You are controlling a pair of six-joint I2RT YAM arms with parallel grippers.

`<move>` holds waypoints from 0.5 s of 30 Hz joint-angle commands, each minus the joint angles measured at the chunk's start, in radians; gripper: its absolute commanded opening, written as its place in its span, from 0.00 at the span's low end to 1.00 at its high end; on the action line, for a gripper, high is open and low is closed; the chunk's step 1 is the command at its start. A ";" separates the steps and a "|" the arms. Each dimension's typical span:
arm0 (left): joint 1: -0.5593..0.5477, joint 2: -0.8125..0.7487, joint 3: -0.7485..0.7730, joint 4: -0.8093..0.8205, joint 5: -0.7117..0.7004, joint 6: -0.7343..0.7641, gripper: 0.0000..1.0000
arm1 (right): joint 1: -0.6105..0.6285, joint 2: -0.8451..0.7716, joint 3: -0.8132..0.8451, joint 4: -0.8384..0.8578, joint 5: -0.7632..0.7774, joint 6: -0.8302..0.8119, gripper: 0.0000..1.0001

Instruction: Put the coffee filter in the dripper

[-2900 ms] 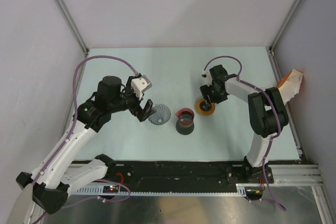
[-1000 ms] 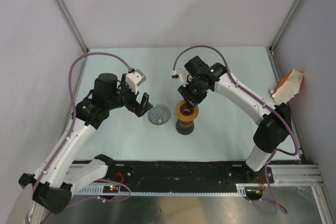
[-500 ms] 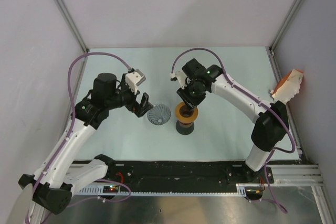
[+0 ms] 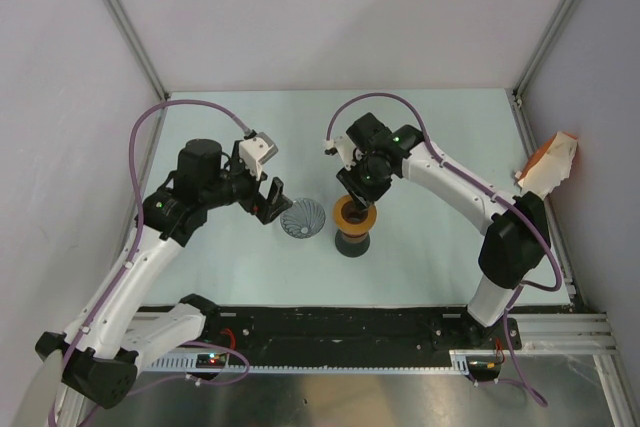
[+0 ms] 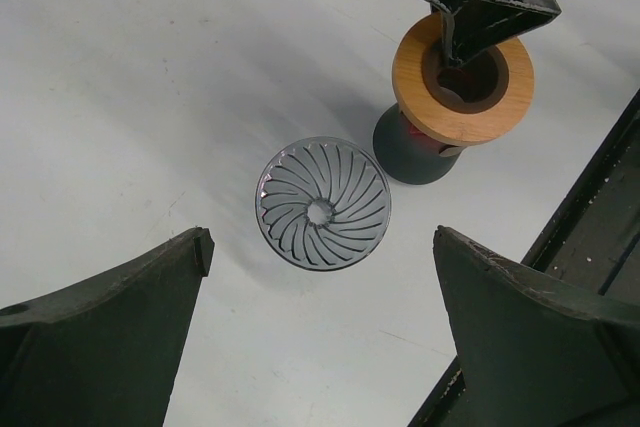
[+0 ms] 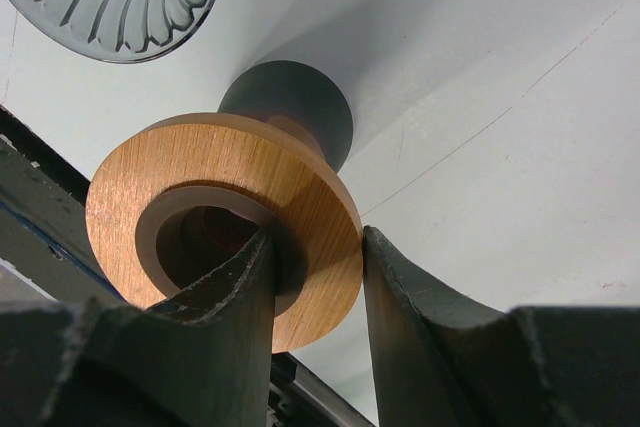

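Your dripper [image 4: 303,217] stands on the table near the middle of the top view, mouth upward. It is a clear, grey-tinted cone, with fine curved ribs spiralling down to a small hole at its centre. Nothing is touching it.

Your left gripper [image 4: 272,202] hangs at the dripper's 10 o'clock, released. In the left wrist view its two dark, matte fingers [image 5: 110,327] are spread wide to either side of the cone, well clear of it.

At the dripper's 3 o'clock, just beside it, a smooth orange wooden ring [image 4: 354,214] with visible grain lies flat on a dark round cup [image 5: 415,152]. A sliver of the cup's red rim shows under the ring. Your right gripper [image 6: 318,272] is clamped on the ring's band from 12 o'clock, with one finger inside the dark centre hole and the other against the outer edge.

The table [image 4: 450,127] is a pale mint sheet, matte, with faint hairline scratches. Plain lilac-grey panels enclose it on three sides, joined by aluminium posts. A black rail [image 4: 350,322] runs along the 6 o'clock edge. At 3 o'clock a pale, orange-edged thing [image 4: 548,162] leans on the side wall, too small for you to tell what it is.
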 commanded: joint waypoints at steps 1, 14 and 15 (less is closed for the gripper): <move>0.008 0.000 0.044 0.025 0.028 -0.011 1.00 | -0.007 0.008 0.005 0.030 -0.014 0.023 0.29; 0.007 0.002 0.043 0.024 0.027 -0.009 1.00 | -0.009 0.022 0.005 0.031 -0.030 0.023 0.33; 0.008 0.002 0.043 0.024 0.027 -0.007 1.00 | -0.009 0.021 0.005 0.032 -0.029 0.024 0.33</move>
